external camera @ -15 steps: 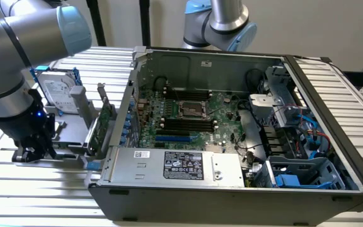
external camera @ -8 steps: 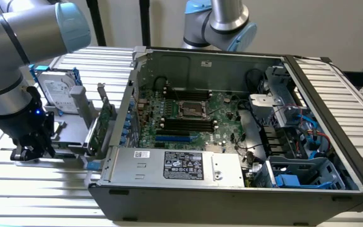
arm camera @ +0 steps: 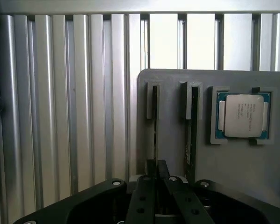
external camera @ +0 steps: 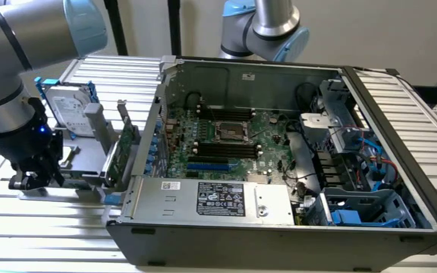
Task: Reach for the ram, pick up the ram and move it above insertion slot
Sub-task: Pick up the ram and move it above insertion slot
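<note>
Black fingers of the gripper (arm camera: 156, 164) sit closest to the wrist camera. They are drawn narrow and appear pinched on the thin edge of the ram (arm camera: 155, 123), which stands on edge in a groove of the grey holder (arm camera: 170, 140). A second stick (arm camera: 190, 135) stands in the neighbouring groove, and past it a processor chip (arm camera: 242, 114) lies flat in a recess. At the exterior view's left the gripper (external camera: 30, 181) is low over the holder on the slatted worktop (external camera: 52, 227). A hard drive (external camera: 70, 108) stands at the back of the holder and an expansion card (external camera: 127, 142) on its right side, next to the open computer case (external camera: 279, 239). Inside the case, the dark memory slots (external camera: 226, 149) lie well apart from the holder. I judge the grasp made and the lift not yet begun. Freeing the ram calls for a straight pull up out of the groove without tilt.
</note>
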